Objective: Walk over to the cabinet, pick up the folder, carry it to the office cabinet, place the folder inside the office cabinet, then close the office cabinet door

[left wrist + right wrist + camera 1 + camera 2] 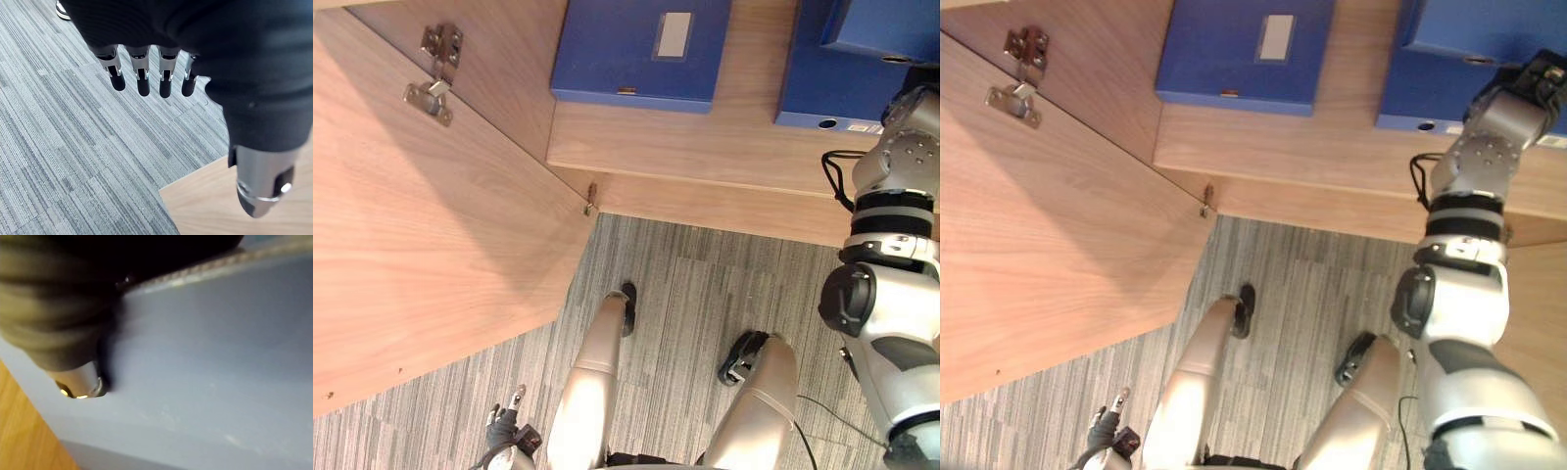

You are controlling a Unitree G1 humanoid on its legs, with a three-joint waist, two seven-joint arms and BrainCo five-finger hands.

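On the cabinet's wooden shelf (705, 147), a blue folder (641, 49) with a pale label lies flat. To its right, one blue folder (1469, 34) is stacked on another (822, 88). My right hand (1540, 80) reaches up to that right stack and grips the upper folder. In the right wrist view its dark cover lies close against the folder's blue surface (210, 357). My left hand (509, 428) hangs low by my side over the carpet, its fingers (142, 81) straight and holding nothing.
The cabinet door (421, 225) stands open on my left, with metal hinges (435, 69) near its top. A wooden corner (234, 210) shows close to my left hand. Grey striped carpet (705, 294) runs in front of the cabinet.
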